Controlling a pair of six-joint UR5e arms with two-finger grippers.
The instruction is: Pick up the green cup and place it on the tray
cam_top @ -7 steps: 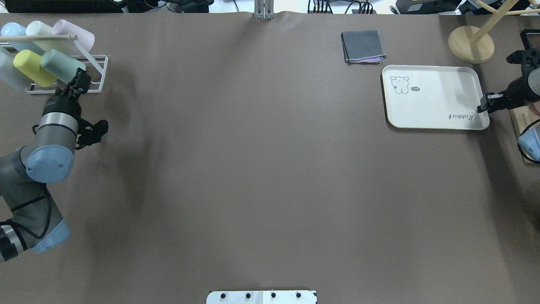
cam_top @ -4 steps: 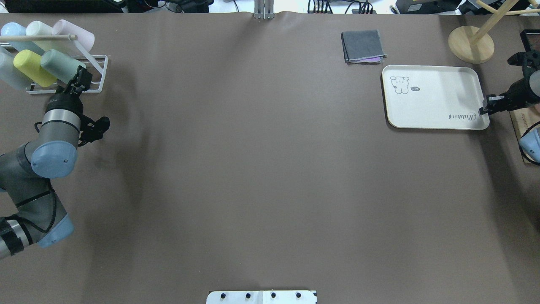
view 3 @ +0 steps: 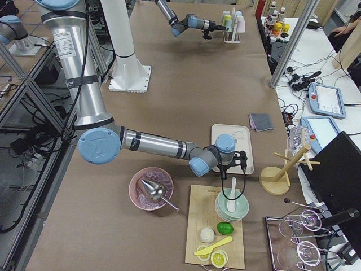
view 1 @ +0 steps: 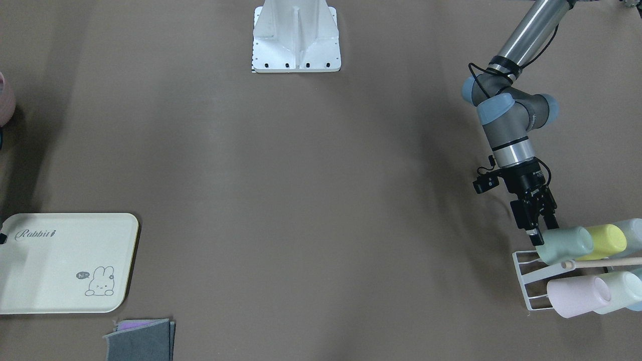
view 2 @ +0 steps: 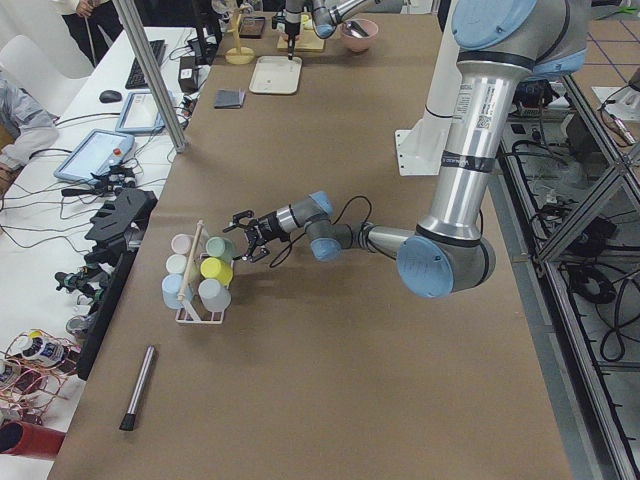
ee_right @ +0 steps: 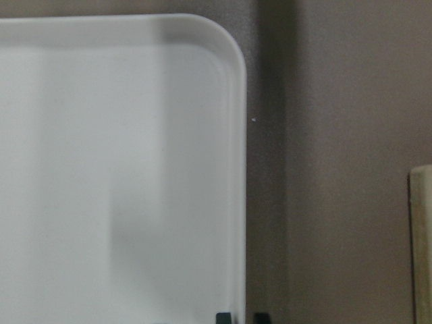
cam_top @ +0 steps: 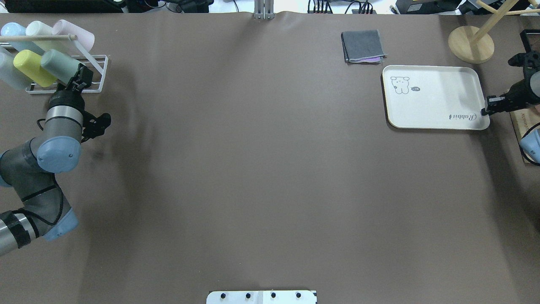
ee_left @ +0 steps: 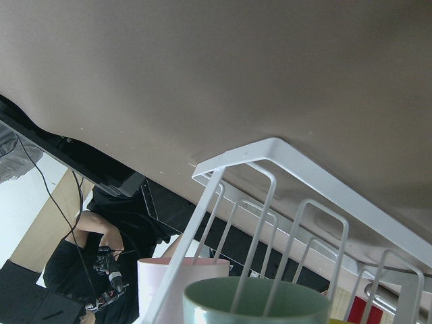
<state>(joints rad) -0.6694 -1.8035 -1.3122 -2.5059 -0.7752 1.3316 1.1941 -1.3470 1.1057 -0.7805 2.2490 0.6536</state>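
The green cup (cam_top: 59, 65) lies tilted on a white wire rack (cam_top: 98, 72) at the far left, its mouth down. It also shows in the front view (view 1: 564, 244) and at the bottom of the left wrist view (ee_left: 256, 300). My left gripper (cam_top: 81, 78) is open, its tips at the cup's rim in the front view (view 1: 540, 231). The cream tray (cam_top: 434, 97) with "Rabbit" lettering lies at the far right and holds nothing. My right gripper (cam_top: 485, 111) is closing, its fingers astride the tray's right rim.
A yellow cup (cam_top: 31, 67), a pink cup (cam_top: 74, 33) and other pale cups share the rack. A folded grey cloth (cam_top: 363, 46) and a wooden stand base (cam_top: 470, 44) lie behind the tray. A cutting board (cam_top: 521, 126) sits at the right edge.
My left arm has swung forward and brought its gripper a little closer to the green cup. My right gripper has barely moved and is still at the tray's right rim.
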